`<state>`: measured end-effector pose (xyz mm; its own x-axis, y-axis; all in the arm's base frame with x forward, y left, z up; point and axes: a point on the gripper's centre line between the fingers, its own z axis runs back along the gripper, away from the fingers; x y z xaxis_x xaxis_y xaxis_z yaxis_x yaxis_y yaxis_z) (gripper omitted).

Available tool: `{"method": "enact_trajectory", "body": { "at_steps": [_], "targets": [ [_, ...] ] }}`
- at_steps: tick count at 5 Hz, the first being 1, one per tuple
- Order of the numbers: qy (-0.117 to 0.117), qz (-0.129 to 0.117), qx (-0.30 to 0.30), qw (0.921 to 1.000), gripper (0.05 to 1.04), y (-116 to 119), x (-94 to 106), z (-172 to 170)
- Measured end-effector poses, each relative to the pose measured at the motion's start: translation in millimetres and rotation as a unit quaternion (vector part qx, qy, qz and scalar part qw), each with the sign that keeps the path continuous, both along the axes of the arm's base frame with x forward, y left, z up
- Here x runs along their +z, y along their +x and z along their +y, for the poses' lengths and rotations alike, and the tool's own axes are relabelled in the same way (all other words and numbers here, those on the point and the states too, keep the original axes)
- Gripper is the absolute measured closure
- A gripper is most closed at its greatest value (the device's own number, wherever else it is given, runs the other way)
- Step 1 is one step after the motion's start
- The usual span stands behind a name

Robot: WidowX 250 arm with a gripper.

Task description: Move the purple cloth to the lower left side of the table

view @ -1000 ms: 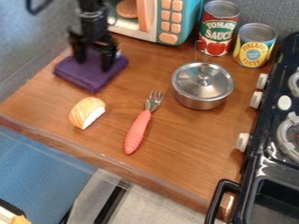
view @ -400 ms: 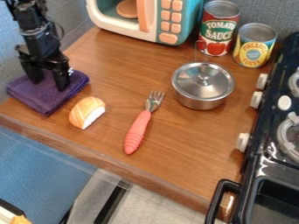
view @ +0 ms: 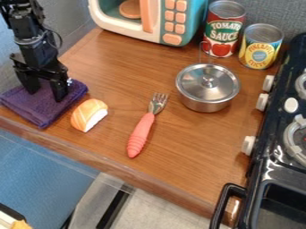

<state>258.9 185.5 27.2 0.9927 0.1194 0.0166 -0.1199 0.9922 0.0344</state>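
As the black arm (view: pixel 30 33) slants in from the upper left, we find the hand (view: pixel 44 95) down at the left corner of the desk (view: pixel 185 147), its two fingers standing well apart and their tips on the purple cloth (view: pixel 42 112). Purple fabric shows between those tips, and nothing is clasped that we can see. And there's the cloth itself, folded into a thick flat pad, lying at that left corner with its nearest point close to the front edge. Just beside it, on the right, sits the piece of toy sushi (view: pixel 90 114), orange on top and white below. Further right lies the fork (view: pixel 141 132), pink handle towards the front edge, metal tines towards the back. Over to the back right we have the steel pot (view: pixel 206 105), its shiny lid (view: pixel 203 82) on top, with a red can (view: pixel 224 31) and a shorter yellow can (view: pixel 261 47) side by side behind it. What a line-up along the back: the toy microwave (view: pixel 191 11) is there too, left of the cans, a round brown thing (view: pixel 130 9) inside. And down the right edge runs the black stove (view: pixel 269 170), white knobs (view: pixel 248 145) facing the desk.
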Motion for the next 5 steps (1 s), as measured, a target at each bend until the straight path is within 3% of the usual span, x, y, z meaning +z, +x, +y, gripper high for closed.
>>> {"method": "enact_trajectory", "body": {
  "at_steps": [1,2,3,4,5],
  "targets": [
    [0.008,0.006,0.004,0.9999,0.084,-0.6,0.9,-0.7],
    [-0.009,0.004,-0.004,0.9999,0.083,-2.0,10.5,-6.6],
    [-0.011,-0.039,-0.017,0.9990,0.083,1.1,49.3,-8.3],
    [-0.022,-0.039,-0.019,0.9988,0.083,-4.0,62.1,-7.4],
    [0.005,-0.035,-0.017,0.9992,0.083,-5.0,61.1,0.2]
  ]
}}
